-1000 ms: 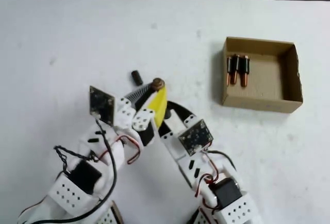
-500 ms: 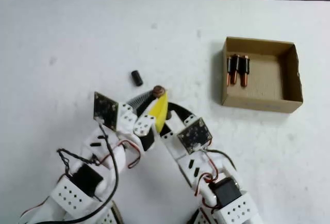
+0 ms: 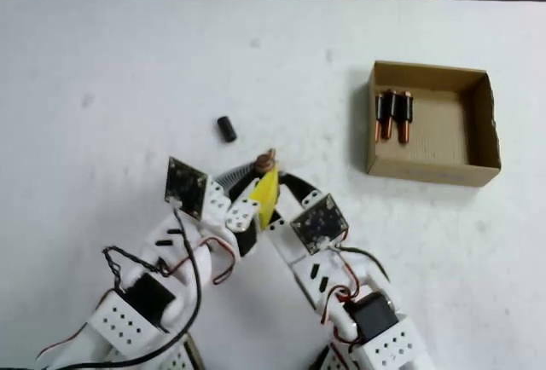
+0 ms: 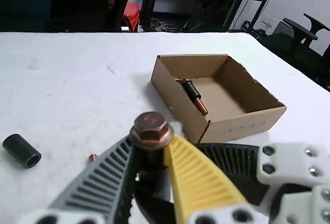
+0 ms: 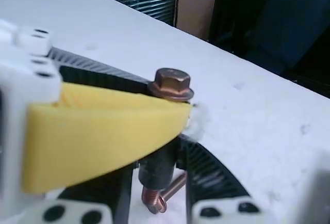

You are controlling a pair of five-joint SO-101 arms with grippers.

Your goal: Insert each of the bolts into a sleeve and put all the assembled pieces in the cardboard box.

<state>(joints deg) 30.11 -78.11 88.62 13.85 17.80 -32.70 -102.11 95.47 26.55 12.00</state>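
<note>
Standing clamped in the left pincer (image 4: 150, 152), the bolt (image 4: 151, 129) seemingly wears a sleeve (image 5: 157, 167).

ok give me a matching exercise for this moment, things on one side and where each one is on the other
Things
1. bolt
2. loose sleeve
3. assembled pieces
4. held sleeve

Places
a. inside the cardboard box
b. lying alone on the table
c. between the black fingers of the right gripper
d. head just above the grey and yellow fingers of the left gripper, which pinch it just below

Pairs: 1-d, 2-b, 3-a, 4-c
</note>
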